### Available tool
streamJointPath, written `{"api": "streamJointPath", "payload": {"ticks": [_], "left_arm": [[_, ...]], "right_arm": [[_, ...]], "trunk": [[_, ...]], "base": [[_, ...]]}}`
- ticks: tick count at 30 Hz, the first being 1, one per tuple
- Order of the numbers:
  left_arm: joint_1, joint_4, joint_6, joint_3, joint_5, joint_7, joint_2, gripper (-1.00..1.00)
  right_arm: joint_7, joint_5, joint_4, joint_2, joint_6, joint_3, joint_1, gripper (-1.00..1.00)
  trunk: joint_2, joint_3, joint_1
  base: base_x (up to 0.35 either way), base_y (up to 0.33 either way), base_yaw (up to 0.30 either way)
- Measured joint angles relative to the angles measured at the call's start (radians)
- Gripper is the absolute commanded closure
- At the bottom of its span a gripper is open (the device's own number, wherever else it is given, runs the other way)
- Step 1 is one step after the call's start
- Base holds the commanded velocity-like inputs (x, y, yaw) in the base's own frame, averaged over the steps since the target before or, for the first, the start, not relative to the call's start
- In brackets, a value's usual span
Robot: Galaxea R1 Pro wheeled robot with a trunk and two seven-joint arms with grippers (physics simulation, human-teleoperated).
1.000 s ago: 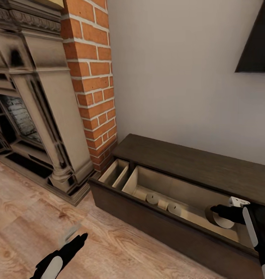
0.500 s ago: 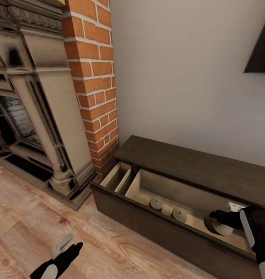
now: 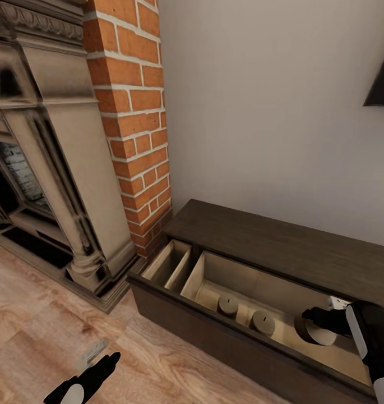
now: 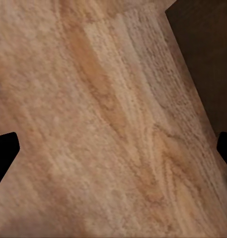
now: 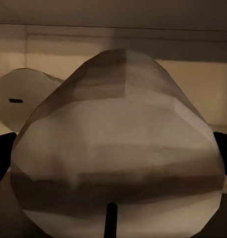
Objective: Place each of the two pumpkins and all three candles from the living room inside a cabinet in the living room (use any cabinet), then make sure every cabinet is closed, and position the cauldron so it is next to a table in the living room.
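Wood flooring (image 3: 40,314) runs up to the fireplace surround (image 3: 51,168) and my long cabinet (image 3: 281,241), its drawer (image 3: 225,331) pulled open. Two candles (image 3: 227,304) lie near the drawer's front edge. My right gripper (image 3: 312,315) clamps a third candle (image 3: 315,332) over the drawer's right end; released high, it could roll. My left gripper (image 3: 105,362) hangs wide open, empty.

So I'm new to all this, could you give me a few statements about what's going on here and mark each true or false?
1. The cabinet drawer is open. True.
2. The right gripper holds a pumpkin. False: it holds a candle over the drawer.
3. Two candles lie in the drawer. True.
4. The left gripper carries something. False: it hangs over the wooden floor, holding nothing.
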Motion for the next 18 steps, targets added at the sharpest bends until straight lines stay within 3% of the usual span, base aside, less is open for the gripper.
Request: {"api": "streamJointPath", "payload": {"ticks": [12,18], "left_arm": [[0.002,0.024,0.0,0.009,0.005,0.0,0.003,-1.0],[0.029,0.032,0.001,0.022,0.01,-0.004,0.044,-1.0]], "right_arm": [[0.0,0.0,0.003,0.009,0.0,0.003,0.002,1.0],[-0.003,0.001,0.018,0.011,0.0,0.003,-0.009,1.0]], "trunk": [[0.0,0.0,0.0],[0.0,0.0,0.0]], "base": [[0.004,0.0,-0.204],[0.0,0.0,-0.098]]}}
